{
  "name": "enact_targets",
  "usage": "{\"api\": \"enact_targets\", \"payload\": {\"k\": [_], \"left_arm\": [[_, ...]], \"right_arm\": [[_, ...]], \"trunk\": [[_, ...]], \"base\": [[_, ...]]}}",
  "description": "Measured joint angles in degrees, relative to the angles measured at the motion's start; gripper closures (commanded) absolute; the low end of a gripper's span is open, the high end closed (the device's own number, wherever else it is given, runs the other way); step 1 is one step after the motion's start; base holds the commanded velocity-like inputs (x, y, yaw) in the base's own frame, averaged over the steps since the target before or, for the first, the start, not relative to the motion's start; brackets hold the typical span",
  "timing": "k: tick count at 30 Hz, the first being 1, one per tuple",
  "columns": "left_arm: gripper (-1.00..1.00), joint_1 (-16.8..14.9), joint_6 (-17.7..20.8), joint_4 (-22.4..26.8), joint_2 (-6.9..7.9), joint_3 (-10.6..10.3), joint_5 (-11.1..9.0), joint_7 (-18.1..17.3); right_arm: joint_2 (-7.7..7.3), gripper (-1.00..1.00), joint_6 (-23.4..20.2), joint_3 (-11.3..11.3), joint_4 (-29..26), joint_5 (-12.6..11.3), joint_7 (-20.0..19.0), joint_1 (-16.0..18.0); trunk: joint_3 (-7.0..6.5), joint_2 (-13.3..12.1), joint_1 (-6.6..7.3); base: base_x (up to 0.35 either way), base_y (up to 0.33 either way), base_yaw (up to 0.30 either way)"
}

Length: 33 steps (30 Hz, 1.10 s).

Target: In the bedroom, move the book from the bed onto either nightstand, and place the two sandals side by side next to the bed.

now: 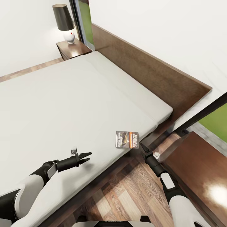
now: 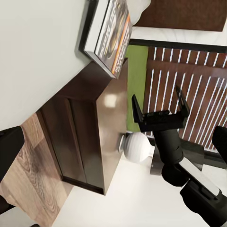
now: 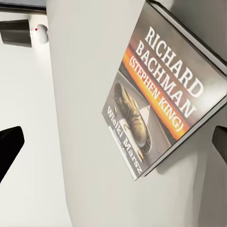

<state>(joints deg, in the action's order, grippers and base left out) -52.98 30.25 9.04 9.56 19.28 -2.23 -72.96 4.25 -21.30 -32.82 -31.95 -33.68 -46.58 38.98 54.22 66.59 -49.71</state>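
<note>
The book [image 1: 127, 139] lies flat on the pale mattress of the bed [image 1: 63, 104], close to its near right edge. Its dark cover with the orange band is large in the right wrist view [image 3: 165, 104]. My right gripper [image 1: 143, 148] hangs open just off the bed's edge, pointing at the book, nothing between its fingers [image 3: 10, 146]. The left wrist view shows that gripper [image 2: 159, 101] with its jaws apart beside the near nightstand [image 2: 101, 137]. My left gripper [image 1: 85, 157] hovers open over the mattress, left of the book. The sandals are out of view.
The near nightstand [image 1: 198, 167] stands right of the bed beside a black-framed window. A second nightstand [image 1: 73, 49] with a black-shaded lamp [image 1: 64, 22] stands at the far side. The brown headboard [image 1: 151, 72] runs along the wall. Wood-plank floor [image 1: 126, 195] lies between me and the bed.
</note>
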Motion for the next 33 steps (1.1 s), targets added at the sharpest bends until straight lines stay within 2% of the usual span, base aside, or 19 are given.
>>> {"api": "enact_targets", "payload": {"k": [14,33], "left_arm": [[-1.0,0.0,-0.01,-0.05,0.0,-0.01,0.0,-0.02],[-1.0,0.0,0.0,-0.01,0.0,-0.02,0.08,-0.02]], "right_arm": [[-0.07,-1.0,-0.01,0.0,-0.1,-0.08,-0.04,0.0],[-0.08,-1.0,-0.01,0.0,-0.11,-0.17,-0.04,0.0]], "trunk": [[0.0,0.0,0.0],[3.41,7.61,-4.17]], "base": [[0.002,-0.001,0.0],[0.0,0.0,0.0]]}}
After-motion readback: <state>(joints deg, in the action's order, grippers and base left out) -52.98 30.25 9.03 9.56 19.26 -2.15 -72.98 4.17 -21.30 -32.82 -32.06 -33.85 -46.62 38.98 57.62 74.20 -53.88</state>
